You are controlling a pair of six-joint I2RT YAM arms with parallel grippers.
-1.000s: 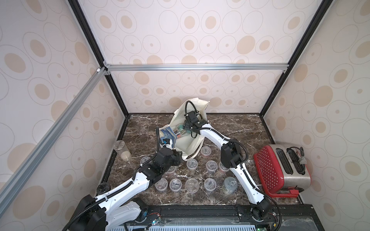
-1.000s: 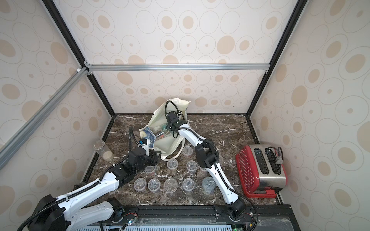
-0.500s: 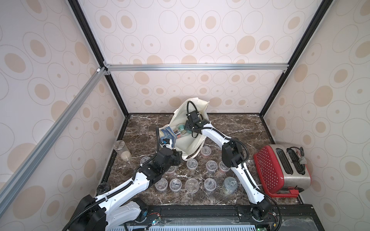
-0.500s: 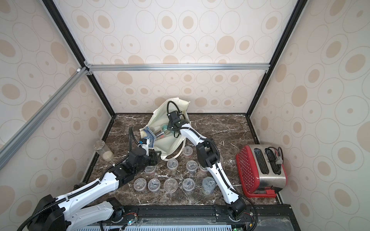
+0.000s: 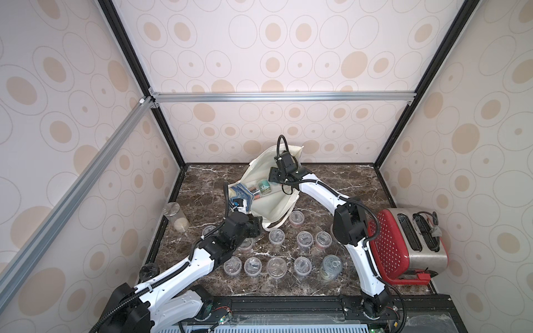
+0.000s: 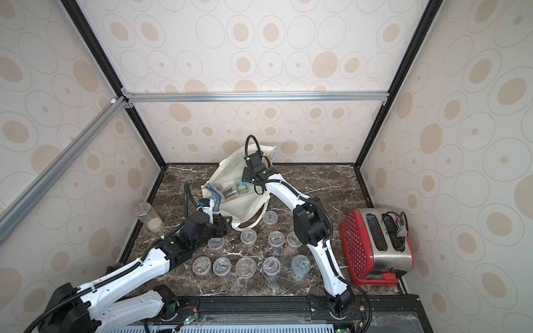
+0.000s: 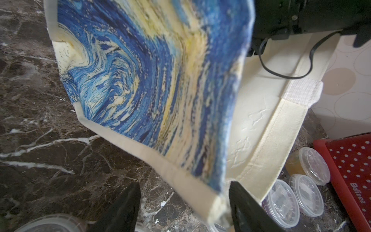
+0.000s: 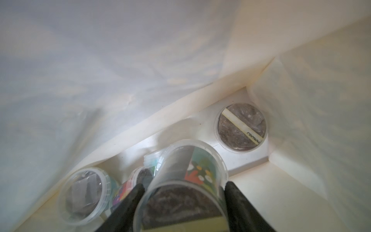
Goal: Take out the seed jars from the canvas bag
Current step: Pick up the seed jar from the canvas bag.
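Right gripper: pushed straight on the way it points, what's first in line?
The teal-labelled seed jar; the right gripper is closed on it. Behind it, likely the canvas bag bottom, depth unclear.

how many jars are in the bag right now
4 jars show: one in the right end effector's grip, one flat in the far corner, one lid-up beside the grip, one half hidden between those two. More may hide in the bag's folds.

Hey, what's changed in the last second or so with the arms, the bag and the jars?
Nothing visibly moved. The right gripper stays inside the canvas bag, closed on a teal-labelled seed jar; the left gripper, open, stays at the bag's hem. The jars on the table are unchanged.
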